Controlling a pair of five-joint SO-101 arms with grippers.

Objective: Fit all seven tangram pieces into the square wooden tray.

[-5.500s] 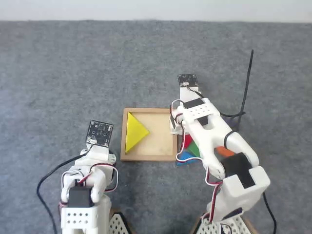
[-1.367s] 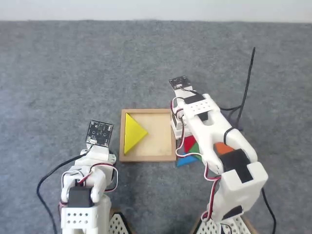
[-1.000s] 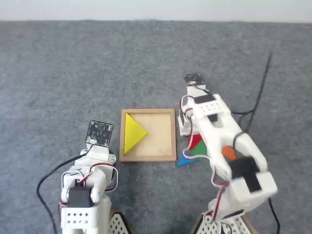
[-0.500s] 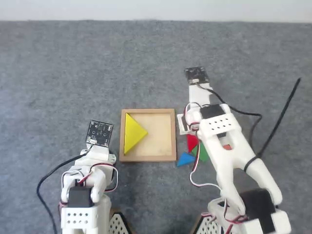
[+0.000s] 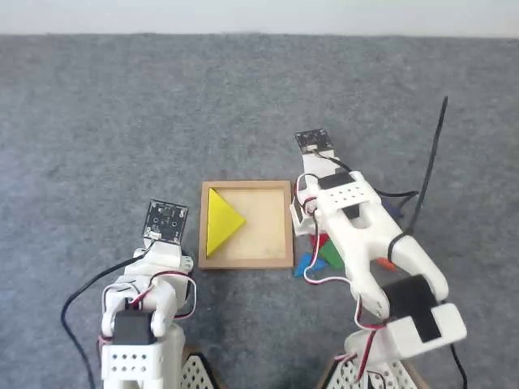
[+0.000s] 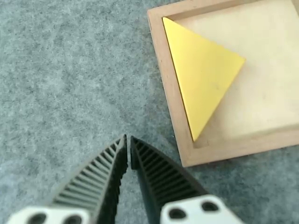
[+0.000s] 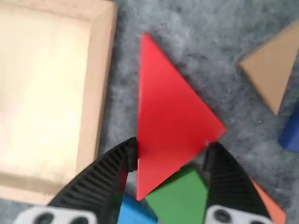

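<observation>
Red triangle [image 7: 168, 112], right of the wooden tray [image 5: 243, 261] mid-frame, sits between my right gripper's [image 7: 171, 145] open fingers; left gripper [image 6: 128, 140] closed.

High view: fixed overhead, looking steeply down across the whole table [image 5: 97, 105]. Wrist views: close range, facing down at the table. All three views share the wooden tray [image 5: 247, 263].

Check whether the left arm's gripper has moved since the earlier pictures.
No. The left gripper holds the same spot beside the wooden tray, by the side with the yellow triangle, in every high view.
</observation>
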